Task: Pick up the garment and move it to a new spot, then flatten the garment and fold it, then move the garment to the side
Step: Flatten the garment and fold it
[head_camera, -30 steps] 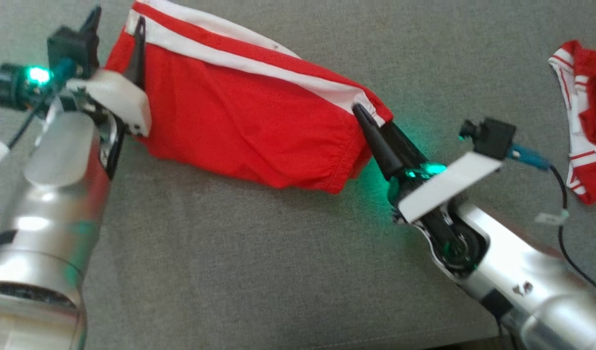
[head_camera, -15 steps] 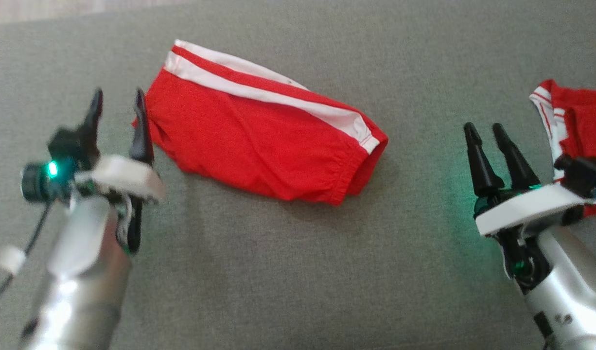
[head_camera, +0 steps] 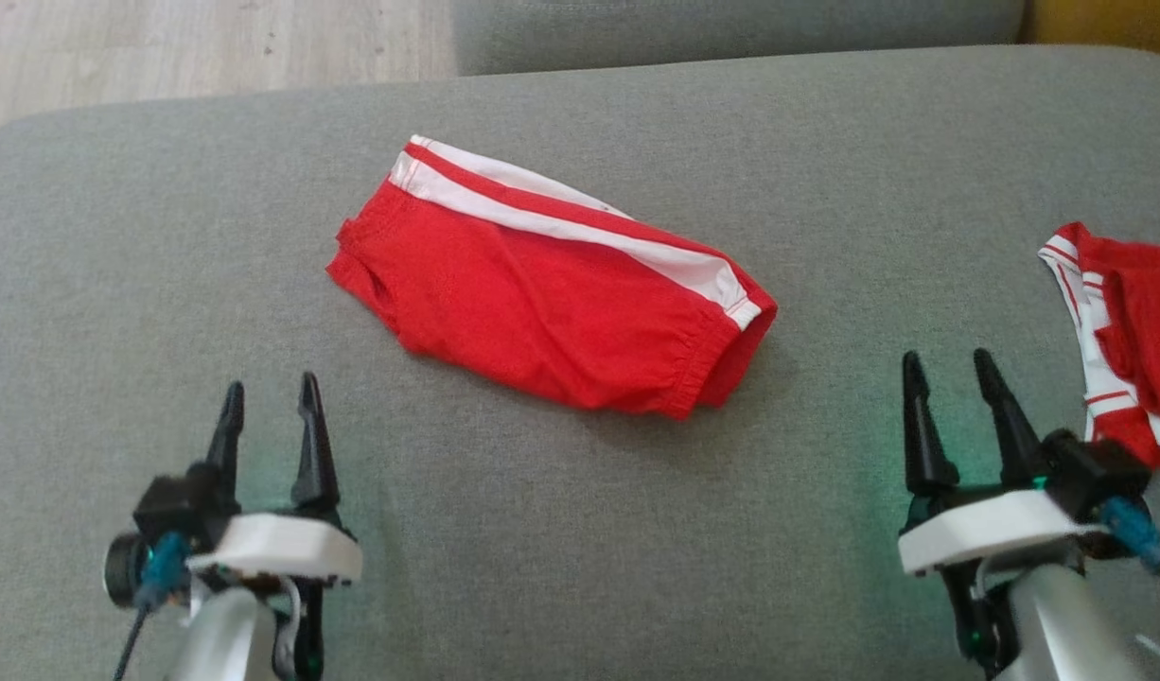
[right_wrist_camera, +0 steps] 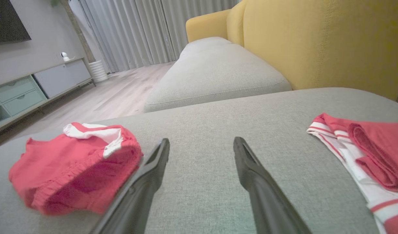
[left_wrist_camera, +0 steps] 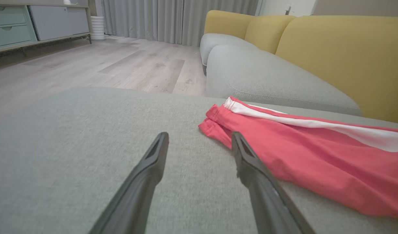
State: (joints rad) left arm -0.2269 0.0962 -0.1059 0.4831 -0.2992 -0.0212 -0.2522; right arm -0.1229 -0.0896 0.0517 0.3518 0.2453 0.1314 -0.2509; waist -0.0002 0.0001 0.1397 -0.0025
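Red shorts (head_camera: 552, 303) with a white side stripe lie folded flat near the middle of a grey sofa seat (head_camera: 580, 530). They sit somewhat closer to its far edge than its near one and slant from far left to near right, with the gathered end toward the right. They lie apart from both claws.

The left claw (head_camera: 271, 386) is over the seat's near-left part, its two dark fingers spread and holding nothing, tips pointing toward the far edge. In the left wrist view, the shorts' narrow end sits just ahead and slightly to the left of the right-hand finger. The right claw (head_camera: 947, 357) is over the near-right part, likewise spread and empty, with bare grey fabric between its fingers. The shorts' gathered end lies off to its left.

A second garment (head_camera: 1124, 350), red with white bands, lies bunched at the seat's right edge, near the right claw. Beyond the far edge are another grey cushion (head_camera: 731, 28), yellow backrests (right_wrist_camera: 316, 42), a pale wood floor (head_camera: 202, 47), a low cabinet (left_wrist_camera: 30, 22) and grey curtains (left_wrist_camera: 173, 19).
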